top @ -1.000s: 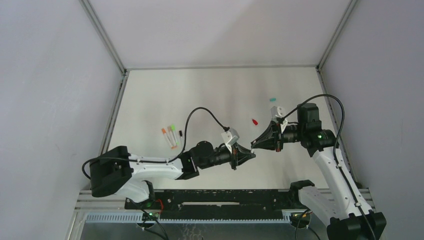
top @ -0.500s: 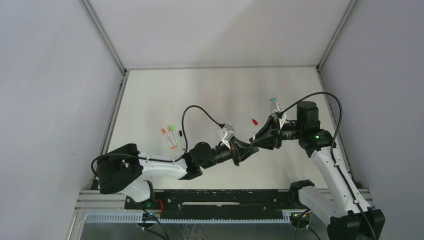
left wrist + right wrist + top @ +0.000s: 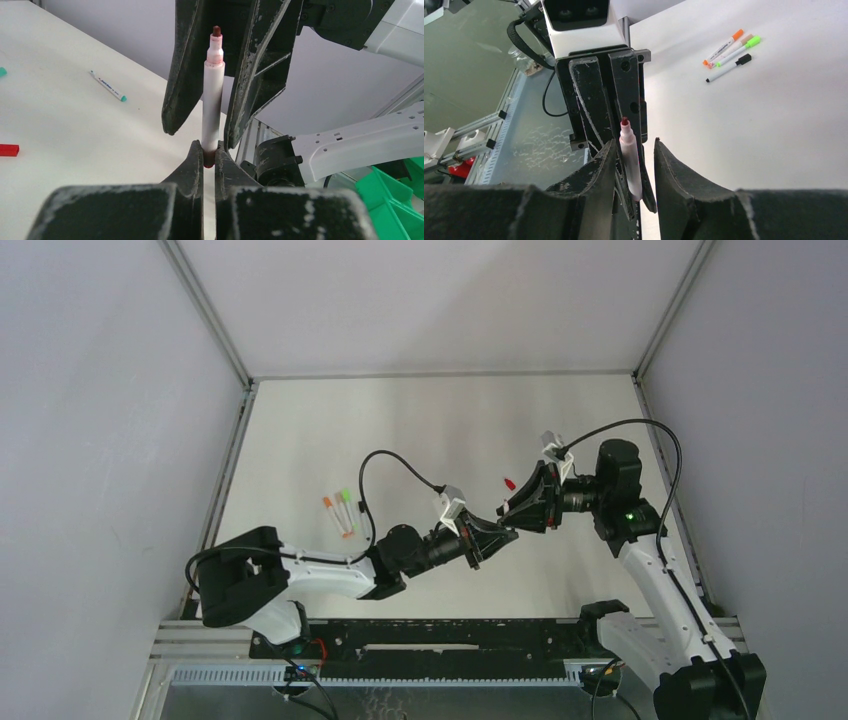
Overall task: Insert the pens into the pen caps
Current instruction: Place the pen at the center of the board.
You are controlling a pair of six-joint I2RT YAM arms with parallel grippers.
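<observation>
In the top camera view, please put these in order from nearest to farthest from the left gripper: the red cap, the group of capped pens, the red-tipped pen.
1. red-tipped pen: held between the fingers of the left gripper, mid-table.
2. red cap: lying just beyond the gripper, toward the far side.
3. group of capped pens: well away, on the left of the table.

The left arm (image 3: 320,575) stretches high above the table toward the right, its wrist almost level. The left gripper (image 3: 209,150) is closed, its jaws pinching the bottom end of a red pen (image 3: 212,95). The right arm (image 3: 655,575) rises and bends inward, so the right gripper (image 3: 634,150) meets the left one tip to tip. Its jaws stand apart on both sides of the pen; if one finger touches it, I cannot tell.
</observation>
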